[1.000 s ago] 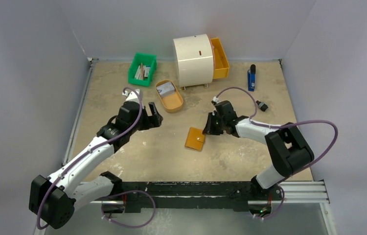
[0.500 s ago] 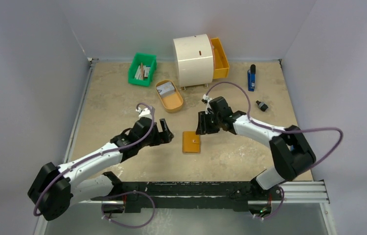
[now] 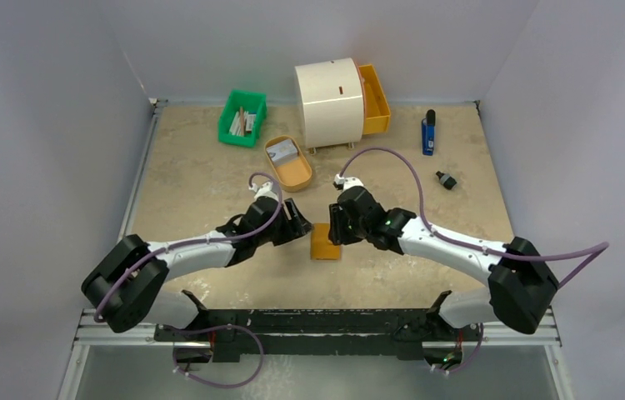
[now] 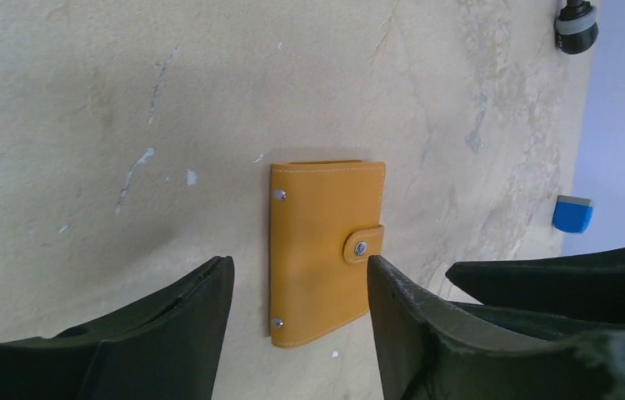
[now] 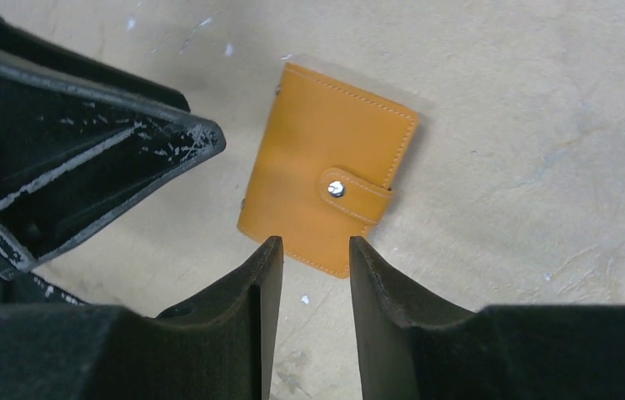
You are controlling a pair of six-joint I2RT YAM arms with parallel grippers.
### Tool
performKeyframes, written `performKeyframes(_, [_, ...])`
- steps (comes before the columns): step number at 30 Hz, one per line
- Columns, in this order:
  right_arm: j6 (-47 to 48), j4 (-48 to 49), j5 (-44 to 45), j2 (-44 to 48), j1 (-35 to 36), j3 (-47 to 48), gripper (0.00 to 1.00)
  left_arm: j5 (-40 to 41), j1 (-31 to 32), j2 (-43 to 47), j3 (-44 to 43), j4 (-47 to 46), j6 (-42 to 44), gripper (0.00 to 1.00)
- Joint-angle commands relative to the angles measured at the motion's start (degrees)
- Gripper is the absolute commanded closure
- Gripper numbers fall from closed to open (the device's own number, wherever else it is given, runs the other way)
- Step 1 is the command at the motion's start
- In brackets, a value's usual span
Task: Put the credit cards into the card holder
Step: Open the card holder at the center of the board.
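Note:
The card holder (image 3: 324,242) is a closed orange wallet with a snap tab, lying flat on the table mid-front; it also shows in both wrist views (image 4: 326,250) (image 5: 326,192). My left gripper (image 3: 302,225) (image 4: 299,265) is open just left of it, and its fingers stand either side of the wallet's near end without holding it. From the right, my right gripper (image 3: 336,227) (image 5: 314,243) is open at the wallet's edge, with nothing between its fingers. Pale grey credit cards (image 3: 283,151) lie in an oval orange tray (image 3: 294,173) behind the left gripper.
At the back stand a green bin (image 3: 242,117) of sticks and papers, a white rounded cabinet (image 3: 328,102) and its pulled-out orange drawer (image 3: 374,98). On the right lie a blue object (image 3: 428,133) and a small black piece (image 3: 446,179).
Both arms have moved in to the card holder from either side. The wallet slid slightly left and squared up. The left jaws narrowed; the right jaws opened.

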State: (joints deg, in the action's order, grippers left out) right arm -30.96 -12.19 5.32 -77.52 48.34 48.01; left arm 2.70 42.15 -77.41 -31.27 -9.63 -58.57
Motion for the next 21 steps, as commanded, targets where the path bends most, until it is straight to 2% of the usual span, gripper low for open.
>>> performKeyframes(1, [-7.26,1.62,8.08,-0.45,0.76,0.04,0.63,-2.44,0.25,-3.17,-1.11,-10.30,-4.86,0.44])
performKeyframes(12, [-8.76,-0.71,9.51,-8.43,2.40,4.62,0.62,-6.10,0.29,-10.36,0.86,-16.92,-8.41,0.58])
performKeyframes(21, [-8.89,-1.20,9.90,-10.47,2.63,5.36,0.59,-7.69,0.29,-10.80,0.84,-19.63,-9.63,0.61])
